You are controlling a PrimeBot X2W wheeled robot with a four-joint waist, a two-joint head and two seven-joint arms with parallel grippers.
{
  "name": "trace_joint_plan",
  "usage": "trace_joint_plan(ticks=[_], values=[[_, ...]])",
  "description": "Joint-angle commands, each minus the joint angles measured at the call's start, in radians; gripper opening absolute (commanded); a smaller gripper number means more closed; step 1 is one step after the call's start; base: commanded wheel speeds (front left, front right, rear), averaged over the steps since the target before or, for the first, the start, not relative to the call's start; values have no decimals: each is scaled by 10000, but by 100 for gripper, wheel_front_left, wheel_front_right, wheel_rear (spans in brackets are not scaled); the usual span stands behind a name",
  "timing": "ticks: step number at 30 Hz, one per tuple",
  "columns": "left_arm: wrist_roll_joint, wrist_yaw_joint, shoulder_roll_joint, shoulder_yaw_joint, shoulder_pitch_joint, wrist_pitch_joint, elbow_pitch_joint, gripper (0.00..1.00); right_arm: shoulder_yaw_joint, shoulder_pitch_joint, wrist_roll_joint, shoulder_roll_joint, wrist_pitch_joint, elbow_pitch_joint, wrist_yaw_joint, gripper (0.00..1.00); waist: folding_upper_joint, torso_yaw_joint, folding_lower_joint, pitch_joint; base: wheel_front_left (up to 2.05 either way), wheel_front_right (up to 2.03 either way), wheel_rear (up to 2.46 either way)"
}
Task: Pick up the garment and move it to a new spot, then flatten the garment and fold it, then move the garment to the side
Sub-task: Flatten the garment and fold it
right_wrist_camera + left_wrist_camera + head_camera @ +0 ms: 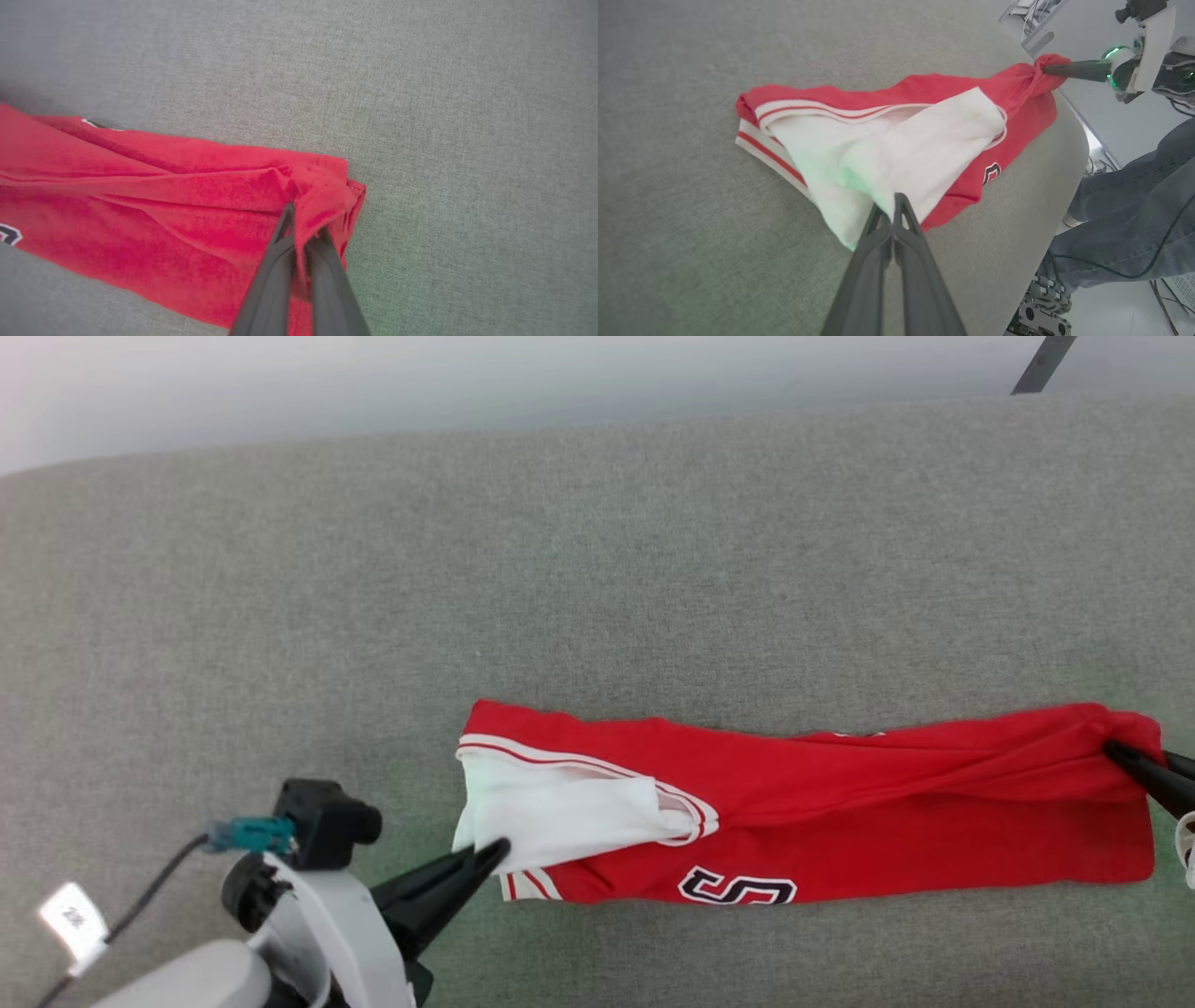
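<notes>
garment (840, 803): long folded red strip, white panel | surface (597, 569): grey weave

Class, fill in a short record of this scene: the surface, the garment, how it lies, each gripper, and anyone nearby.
Surface: grey fabric-covered top
Garment: red jersey with white fabric parts, striped trim and black white-outlined lettering, partly visible
Layout: lies as a long narrow band on the surface, held at both ends
Left gripper: fingers shut on the white fabric at one end
Right gripper: fingers shut on the bunched red end
Nearby: person's legs in jeans beside the surface
</notes>
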Motion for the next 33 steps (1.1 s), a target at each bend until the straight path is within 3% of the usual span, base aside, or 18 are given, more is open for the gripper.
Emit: trace_joint_plan(ticks=[1, 8, 15, 17, 18, 19, 20, 21, 23, 27, 33], values=[[194, 63, -146, -124, 112, -26, 206, 0, -27, 93, -95, 135, -146, 127, -2, 0, 0, -3, 0, 167, 0, 0, 0], [490, -206, -1288, -488, -80, -256, 1859, 0, 122, -121, -900, 923, -783, 1252, -2, 0, 0, 45, 0, 453, 0, 0, 0], [772, -509, -2028, -600, -433, -624, 3288, 0, 513, -304, -1121, 1615, -1269, 2219, -3, 0, 0, 95, 0, 474, 0, 0, 0], [730, -581, -2121, -522, -458, -850, 3405, 0, 668, -308, -1065, 1603, -1367, 2147, -3, 55, 0, 112, 0, 391, 0, 0, 0], [729, -628, -2146, -471, -454, -1004, 3392, 0, 739, -296, -1051, 1531, -1404, 2036, 0, 100, 0, 121, 0, 334, 0, 0, 0], [669, -649, -2182, -394, -397, -1188, 3348, 13, 811, -250, -982, 1424, -1413, 1900, 0, 100, 0, 130, 0, 277, 0, 0, 0], [669, -649, -2182, -394, -397, -1188, 3348, 13, 811, -250, -982, 1424, -1413, 1900, 0, 100, 0, 130, 0, 277, 0, 0, 0], [595, -671, -2193, -325, -303, -1356, 3278, 32, 853, -211, -918, 1282, -1396, 1741, 0, 100, 0, 135, 0, 225, 0, 0, 0], [579, -625, -2125, -205, -108, -1683, 3109, 59, 844, -139, -792, 977, -1412, 1368, -2, 100, 0, 146, 0, 102, 0, 0, 0], [616, -205, -1991, 171, 276, -2146, 2555, 96, 629, 137, -256, 277, -1328, 637, -2, 100, 0, 267, 0, -96, 0, 0, 0], [914, 710, -2427, 989, 1179, -2450, 2055, 100, 341, 748, 848, -610, -748, 69, -2, 100, 0, 654, 0, -286, 0, 0, 0]])
